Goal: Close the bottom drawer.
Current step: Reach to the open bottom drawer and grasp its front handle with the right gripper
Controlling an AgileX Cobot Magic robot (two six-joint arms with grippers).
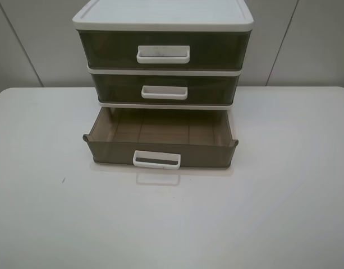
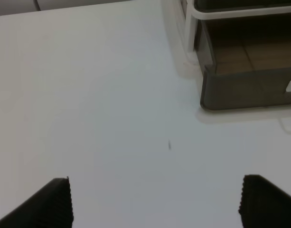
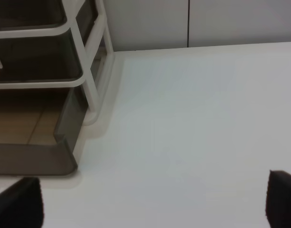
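Note:
The bottom drawer (image 1: 160, 150) is a shallow olive-brown translucent drawer, pulled out toward the table's front and empty, with a white loop handle (image 1: 156, 160). It is the lowest tier of a white-framed drawer unit (image 1: 163, 19). The middle drawer (image 1: 164, 89) and top drawer (image 1: 163, 51) are shut. The left wrist view shows the drawer's corner (image 2: 240, 90), with my left gripper (image 2: 154, 202) open over bare table, apart from it. The right wrist view shows the drawer's other corner (image 3: 36, 159), with my right gripper (image 3: 154, 204) open, apart from it. Neither gripper shows in the high view.
The unit stands at the back middle of a white table (image 1: 59, 224). A grey panelled wall (image 1: 31, 45) runs behind it. A small dark speck (image 1: 63, 180) lies on the table at the left.

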